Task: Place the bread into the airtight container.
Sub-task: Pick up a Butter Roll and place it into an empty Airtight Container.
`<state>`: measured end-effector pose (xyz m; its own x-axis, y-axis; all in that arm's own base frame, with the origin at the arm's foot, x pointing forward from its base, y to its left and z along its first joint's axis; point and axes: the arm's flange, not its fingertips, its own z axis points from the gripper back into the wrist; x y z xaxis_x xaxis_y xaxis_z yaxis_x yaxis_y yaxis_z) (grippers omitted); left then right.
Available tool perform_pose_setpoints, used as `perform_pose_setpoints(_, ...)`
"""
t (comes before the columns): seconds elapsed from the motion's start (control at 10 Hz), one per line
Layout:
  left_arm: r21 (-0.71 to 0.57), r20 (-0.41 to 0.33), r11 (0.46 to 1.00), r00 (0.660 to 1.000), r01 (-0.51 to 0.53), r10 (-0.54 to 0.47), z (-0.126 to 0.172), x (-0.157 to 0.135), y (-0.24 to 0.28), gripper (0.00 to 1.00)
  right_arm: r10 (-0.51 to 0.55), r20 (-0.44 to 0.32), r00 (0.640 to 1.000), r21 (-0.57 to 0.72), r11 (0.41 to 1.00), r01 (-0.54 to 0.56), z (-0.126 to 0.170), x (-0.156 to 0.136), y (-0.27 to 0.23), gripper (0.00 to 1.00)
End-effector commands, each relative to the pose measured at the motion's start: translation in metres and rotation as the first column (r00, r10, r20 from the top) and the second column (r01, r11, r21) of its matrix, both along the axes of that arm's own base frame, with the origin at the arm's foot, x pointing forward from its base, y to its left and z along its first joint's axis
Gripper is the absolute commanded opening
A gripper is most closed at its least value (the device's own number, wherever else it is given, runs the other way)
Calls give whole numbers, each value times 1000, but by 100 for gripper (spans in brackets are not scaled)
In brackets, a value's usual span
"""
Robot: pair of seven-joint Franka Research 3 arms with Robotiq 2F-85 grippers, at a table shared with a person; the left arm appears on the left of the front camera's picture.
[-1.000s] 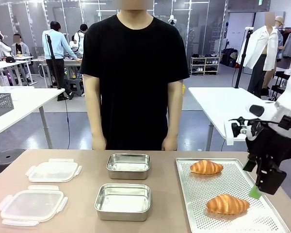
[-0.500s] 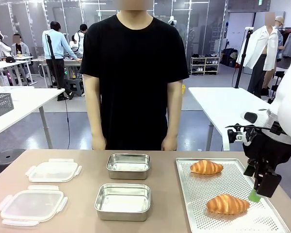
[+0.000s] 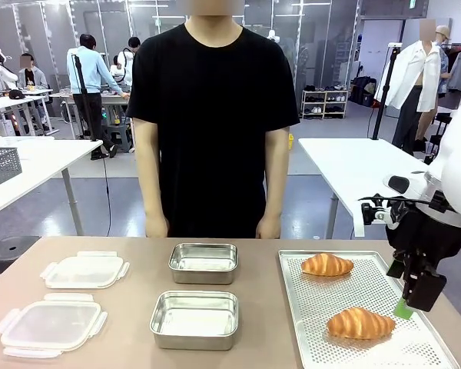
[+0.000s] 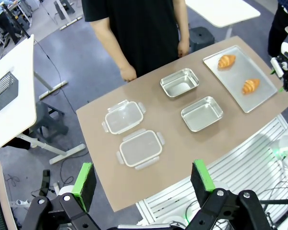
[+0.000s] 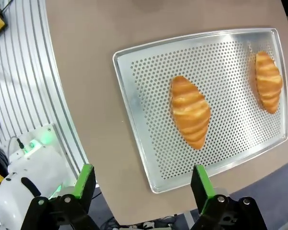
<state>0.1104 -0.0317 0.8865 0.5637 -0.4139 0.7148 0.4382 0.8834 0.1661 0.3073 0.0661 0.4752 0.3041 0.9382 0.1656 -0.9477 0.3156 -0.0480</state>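
I judge the golden-brown croissant (image 3: 360,324) nearest me to be light, soft and flaky, easily crushed. I would take it across its thick middle with a gentle squeeze. It lies on the perforated silver baking tray (image 3: 307,338). My right gripper (image 3: 413,301) hangs above the tray's right rim, jaws wide and empty, just right of the croissant and clear of it. My left gripper (image 4: 143,178) hovers high, spread wide, holding nothing. The shiny rectangular steel container (image 3: 194,317) sits left of the tray.
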Motion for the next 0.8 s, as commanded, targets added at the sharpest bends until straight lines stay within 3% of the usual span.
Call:
perform_pose_setpoints(0.0, 0, 14, 1000, 1000, 4, -4, 4, -10, -1, 100, 85, 23, 996, 23, 996, -86, -33, 23, 6, 100)
perform_pose_setpoints(0.4, 0, 14, 1000, 1000, 4, -4, 4, -10, -1, 100, 170, -16, 985, -16, 985, -171, -90, 58, 7, 100)
perform_pose_setpoints(0.7, 0, 14, 1000, 1000, 4, -4, 4, -10, -1, 100, 191, 9, 982, -37, 981, -190, -113, 67, -2, 100)
